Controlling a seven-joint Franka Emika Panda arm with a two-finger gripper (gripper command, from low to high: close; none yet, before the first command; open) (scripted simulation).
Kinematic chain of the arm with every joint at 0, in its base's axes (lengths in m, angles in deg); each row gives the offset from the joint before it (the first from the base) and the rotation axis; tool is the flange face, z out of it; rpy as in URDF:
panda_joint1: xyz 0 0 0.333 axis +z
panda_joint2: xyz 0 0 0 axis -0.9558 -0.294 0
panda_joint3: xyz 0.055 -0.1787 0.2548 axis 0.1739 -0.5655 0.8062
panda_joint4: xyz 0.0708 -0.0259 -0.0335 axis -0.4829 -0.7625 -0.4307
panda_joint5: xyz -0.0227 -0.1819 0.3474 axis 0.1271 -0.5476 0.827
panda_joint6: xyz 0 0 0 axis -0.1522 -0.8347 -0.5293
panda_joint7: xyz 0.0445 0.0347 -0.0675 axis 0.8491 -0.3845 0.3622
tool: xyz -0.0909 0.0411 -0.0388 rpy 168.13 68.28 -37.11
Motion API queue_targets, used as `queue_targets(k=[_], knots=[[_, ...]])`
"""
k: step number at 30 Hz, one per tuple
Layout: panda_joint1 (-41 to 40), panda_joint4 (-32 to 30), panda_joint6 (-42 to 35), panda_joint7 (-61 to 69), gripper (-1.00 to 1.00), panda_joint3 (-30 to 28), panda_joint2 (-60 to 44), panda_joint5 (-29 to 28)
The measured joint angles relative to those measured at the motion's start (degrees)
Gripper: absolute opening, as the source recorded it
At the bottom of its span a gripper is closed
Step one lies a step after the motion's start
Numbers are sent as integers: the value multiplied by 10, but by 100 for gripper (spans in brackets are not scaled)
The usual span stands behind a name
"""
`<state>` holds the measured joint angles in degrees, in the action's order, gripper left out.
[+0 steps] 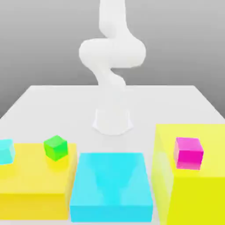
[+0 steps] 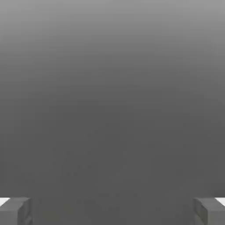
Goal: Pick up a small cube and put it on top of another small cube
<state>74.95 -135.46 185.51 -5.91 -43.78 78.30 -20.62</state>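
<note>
Nearest the camera stand three broad blocks: a yellow block (image 1: 33, 205) at the exterior view's left, a low blue block (image 1: 111, 213) in the middle, and a tall yellow block (image 1: 202, 202) at the exterior view's right. On the left one sit a light-blue cube (image 1: 6, 151) and, to its right, a green cube (image 1: 56, 148); a pink cube (image 1: 189, 152) sits on the tall one. Any of these may be the one I am to lift. All look stiff and probably light, with smooth faces that could slip under an uneven squeeze. I would take each by two opposite upright sides, low enough for a firm hold; the green one sits at an angle, so I should turn my wrist to match. At the far side rises my arm (image 1: 112, 52); my gripper (image 2: 112, 212) is spread wide, holding nothing.
</note>
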Motion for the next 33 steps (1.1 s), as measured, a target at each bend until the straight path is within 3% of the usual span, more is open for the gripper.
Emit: queue_targets(k=[11, 19, 22, 33], knots=[[117, -79, 130, -47, 0, 173, -221, 16], [219, -147, 228, -144, 0, 297, -391, -22], [267, -179, 257, -215, 0, 305, -436, -44], [238, -297, 300, -490, 0, 272, -433, -19]])
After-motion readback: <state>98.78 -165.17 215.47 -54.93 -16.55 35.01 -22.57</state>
